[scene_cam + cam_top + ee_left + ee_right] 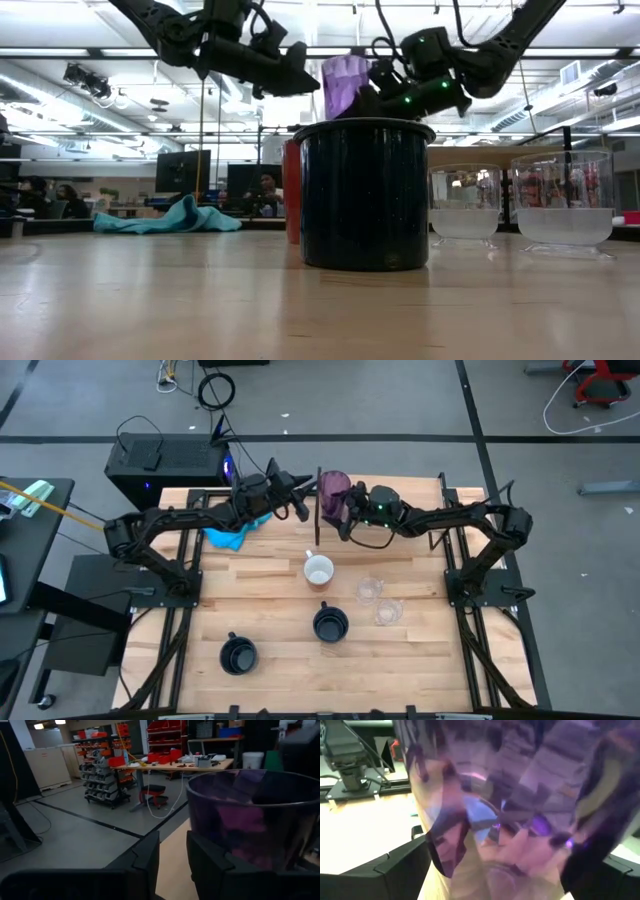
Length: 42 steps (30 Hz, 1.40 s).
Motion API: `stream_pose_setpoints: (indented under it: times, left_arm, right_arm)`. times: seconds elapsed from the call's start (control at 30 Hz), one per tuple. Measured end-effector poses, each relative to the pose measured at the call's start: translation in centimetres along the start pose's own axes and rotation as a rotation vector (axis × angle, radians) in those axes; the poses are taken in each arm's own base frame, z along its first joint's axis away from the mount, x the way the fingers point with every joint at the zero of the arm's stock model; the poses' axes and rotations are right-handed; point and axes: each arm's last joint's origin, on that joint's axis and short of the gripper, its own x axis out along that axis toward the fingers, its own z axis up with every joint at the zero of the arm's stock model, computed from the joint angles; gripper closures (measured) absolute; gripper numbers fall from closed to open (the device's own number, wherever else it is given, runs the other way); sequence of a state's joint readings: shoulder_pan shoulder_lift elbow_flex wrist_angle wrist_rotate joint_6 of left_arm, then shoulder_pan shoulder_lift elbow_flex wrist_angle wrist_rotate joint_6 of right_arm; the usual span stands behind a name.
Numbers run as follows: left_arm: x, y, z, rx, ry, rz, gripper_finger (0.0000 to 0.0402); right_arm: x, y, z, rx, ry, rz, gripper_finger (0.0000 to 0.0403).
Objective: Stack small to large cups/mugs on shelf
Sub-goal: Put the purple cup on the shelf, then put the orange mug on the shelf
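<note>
Open tabletop point(270, 615) between black mugs point(238, 654); clear cups point(378, 600) crowding the right.

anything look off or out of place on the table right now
Nothing is spilled, tipped or broken. The one oddity is a blue cloth lying crumpled at the table's far left, away from the cups. The purple tumbler sits between both grippers at the far edge, and the mugs and clear cups stand upright.
</note>
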State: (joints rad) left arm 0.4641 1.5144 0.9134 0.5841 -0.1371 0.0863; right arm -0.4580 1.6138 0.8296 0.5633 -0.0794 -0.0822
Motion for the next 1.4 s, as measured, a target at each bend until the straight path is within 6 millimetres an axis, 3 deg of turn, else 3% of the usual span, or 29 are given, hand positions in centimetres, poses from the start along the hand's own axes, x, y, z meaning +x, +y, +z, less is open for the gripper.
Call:
stream_pose_setpoints:
  times: [0.13, 0.5, 1.17, 1.4]
  left_arm:
    - [-0.7, 0.1, 0.5, 0.009, 0.027, -0.003, 0.0300]
    - [-1.0, -0.1, 0.4, 0.026, 0.077, -0.015, 0.0314]
    - [-1.1, -0.1, 0.4, 0.041, 0.078, -0.016, 0.0324]
    - [-2.8, 0.2, 1.6, 0.030, 0.123, -0.026, 0.0322]
  right_arm:
    - [0.3, -0.1, 0.9, -0.021, 0.027, 0.010, 0.0004]
    - [0.4, 0.0, 0.9, -0.038, 0.068, 0.042, 0.0004]
    - [-3.5, -0.1, 3.5, -0.082, 0.134, 0.043, 0.0004]
    - [-5.1, -0.1, 4.2, -0.086, 0.165, 0.045, 0.0004]
